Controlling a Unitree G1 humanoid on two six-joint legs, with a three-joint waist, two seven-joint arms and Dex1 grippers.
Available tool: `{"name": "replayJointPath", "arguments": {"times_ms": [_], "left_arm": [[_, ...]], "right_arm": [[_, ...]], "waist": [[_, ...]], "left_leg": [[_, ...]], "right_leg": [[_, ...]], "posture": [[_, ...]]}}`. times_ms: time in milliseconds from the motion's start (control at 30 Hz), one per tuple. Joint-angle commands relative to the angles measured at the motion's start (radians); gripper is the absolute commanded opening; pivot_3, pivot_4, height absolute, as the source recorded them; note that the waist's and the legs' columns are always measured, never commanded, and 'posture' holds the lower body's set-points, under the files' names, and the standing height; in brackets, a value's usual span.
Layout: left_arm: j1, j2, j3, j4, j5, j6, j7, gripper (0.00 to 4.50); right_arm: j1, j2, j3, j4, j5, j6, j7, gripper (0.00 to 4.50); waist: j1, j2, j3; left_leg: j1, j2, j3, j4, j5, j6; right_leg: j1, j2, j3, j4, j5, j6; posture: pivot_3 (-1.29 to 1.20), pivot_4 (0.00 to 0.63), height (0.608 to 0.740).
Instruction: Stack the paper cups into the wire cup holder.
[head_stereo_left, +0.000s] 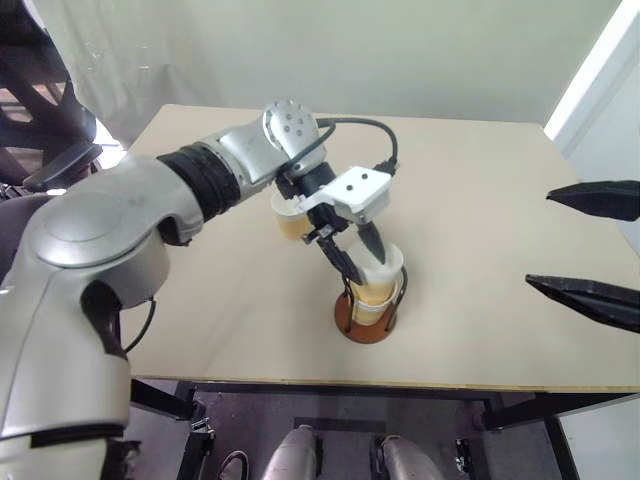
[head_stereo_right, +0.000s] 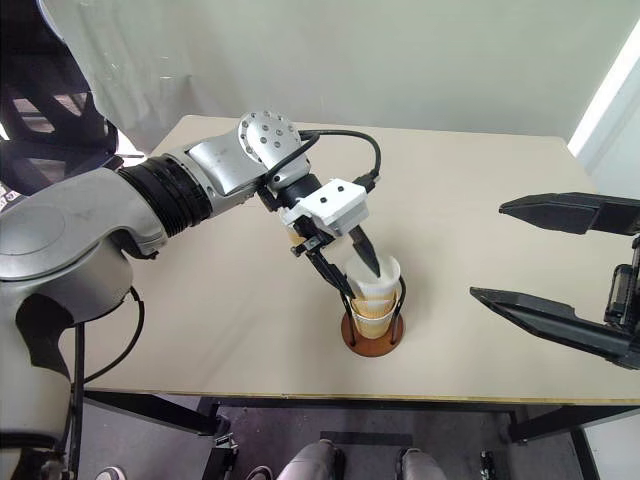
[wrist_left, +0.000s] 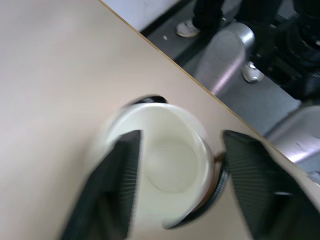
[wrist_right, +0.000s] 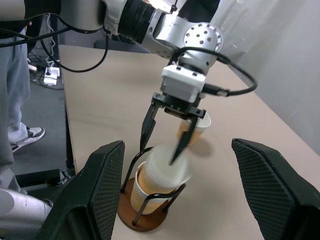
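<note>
The wire cup holder (head_stereo_left: 360, 326) stands near the table's front edge with one paper cup (head_stereo_left: 370, 296) seated in it. A second paper cup (head_stereo_left: 386, 262) sits tilted on top of that one, blurred in the right wrist view. My left gripper (head_stereo_left: 369, 272) hangs right over it, open, one finger inside the cup's mouth and the other outside its wall, not clamping it. A third paper cup (head_stereo_left: 290, 222) stands upright on the table just behind the left wrist. My right gripper (head_stereo_right: 488, 250) hovers open and empty off to the right of the holder.
The tan table (head_stereo_left: 480, 330) ends just in front of the holder. A dark chair (head_stereo_left: 50, 130) stands past the table's left side. A person's legs (wrist_right: 17, 100) show beside the table in the right wrist view.
</note>
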Motion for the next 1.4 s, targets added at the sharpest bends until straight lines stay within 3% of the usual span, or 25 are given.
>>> {"name": "replayJointPath", "arguments": {"times_ms": [33,233,367,500,833,1167,1400], "left_arm": [[0.002,-0.013,0.071,0.040,0.005,-0.006,-0.035,3.89],[0.022,-0.053,0.282,0.258,0.067,0.043,-0.035,3.89],[0.052,-0.112,0.498,0.537,0.260,0.031,-0.011,3.89],[0.123,-0.106,0.616,0.651,0.506,0.058,0.237,3.89],[0.243,-0.083,0.887,0.661,0.866,0.147,0.414,3.89],[0.293,-0.093,1.080,0.649,1.020,0.202,0.306,3.89],[0.328,-0.106,1.114,0.649,1.141,0.207,0.366,3.89]], "right_arm": [[0.001,-0.013,-0.024,0.003,-0.012,-0.024,-0.008,3.51],[0.010,-0.014,-0.015,0.004,-0.029,-0.034,-0.001,3.51],[0.018,-0.010,-0.011,0.007,-0.040,-0.041,0.012,3.51],[0.015,-0.013,0.029,0.022,-0.070,-0.071,0.035,3.51],[-0.017,-0.024,0.156,0.070,-0.156,-0.153,0.106,3.51],[-0.039,-0.043,0.187,0.091,-0.180,-0.151,0.137,3.51],[-0.047,-0.046,0.192,0.088,-0.176,-0.148,0.135,3.51]], "waist": [[0.000,0.000,0.000],[0.000,0.000,0.000],[-0.002,0.001,0.000],[-0.003,0.002,-0.001],[0.001,0.000,-0.001],[-0.005,0.000,-0.001],[-0.006,0.001,-0.001]], "left_leg": [[0.000,0.000,0.000,0.000,0.000,0.000],[0.000,0.000,0.001,0.000,0.000,0.000],[0.000,0.000,0.001,0.000,0.000,0.000],[0.002,0.000,0.004,0.000,0.000,0.001],[0.001,-0.003,0.012,0.001,0.005,-0.001],[0.003,-0.011,0.020,0.001,0.005,0.005],[0.004,-0.010,0.019,0.000,0.003,0.008]], "right_leg": [[0.000,0.000,0.000,0.000,0.000,0.000],[0.000,0.000,0.000,0.000,0.000,0.000],[0.000,0.000,0.002,0.000,-0.001,0.001],[0.000,0.001,0.003,0.000,-0.002,0.002],[-0.002,0.000,0.016,-0.001,-0.004,0.011],[-0.003,-0.001,0.023,-0.001,-0.005,0.017],[-0.003,-0.006,0.025,0.000,-0.005,0.017]], "posture": [[0.00,0.150,0.740],[0.00,0.150,0.740],[0.00,0.150,0.740],[0.00,0.150,0.740],[0.00,0.150,0.740],[0.00,0.150,0.740],[0.00,0.150,0.740]]}}
